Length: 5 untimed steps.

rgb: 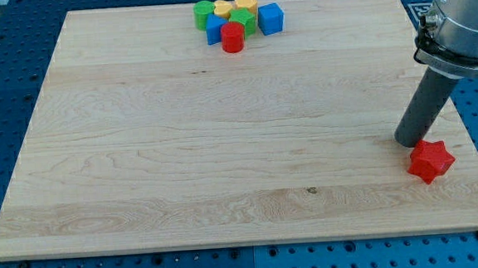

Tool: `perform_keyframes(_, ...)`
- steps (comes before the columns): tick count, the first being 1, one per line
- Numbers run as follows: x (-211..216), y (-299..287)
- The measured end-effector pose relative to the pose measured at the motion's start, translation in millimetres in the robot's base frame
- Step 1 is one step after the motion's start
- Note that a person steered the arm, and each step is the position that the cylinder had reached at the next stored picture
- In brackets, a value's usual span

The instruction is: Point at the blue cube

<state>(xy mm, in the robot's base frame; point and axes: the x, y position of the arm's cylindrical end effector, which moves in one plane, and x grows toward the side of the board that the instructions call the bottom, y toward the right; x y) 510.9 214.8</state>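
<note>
Blue cube (271, 18) sits in the cluster at the view's top, untouched. Tip (408, 139), bare rod grasping nothing, rests just beside red star block (431, 160), practically touching; no approach remains.

Only the bottom bit of the arm is in shot, over at the view's right. The arm (467, 8) is a fat rounded housing, light grey, smooth, kind of glossy. Below that there's a black collar (455, 61) ringing it, looks like a clamp, with a little lug or screw head sticking out at its left edge, too small to tell which. Out of the collar comes the rod (427, 102), a plain dark grey cylinder, matte, same thickness all the way down. My tip (407, 143) is just the blunt flat end of the rod, same dark colour.
</note>
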Motion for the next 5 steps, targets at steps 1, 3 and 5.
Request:
perform_keyframes(1,14.6,11.5)
perform_keyframes(3,27.4,29.9)
perform_keyframes(5,-81.6,-6.0)
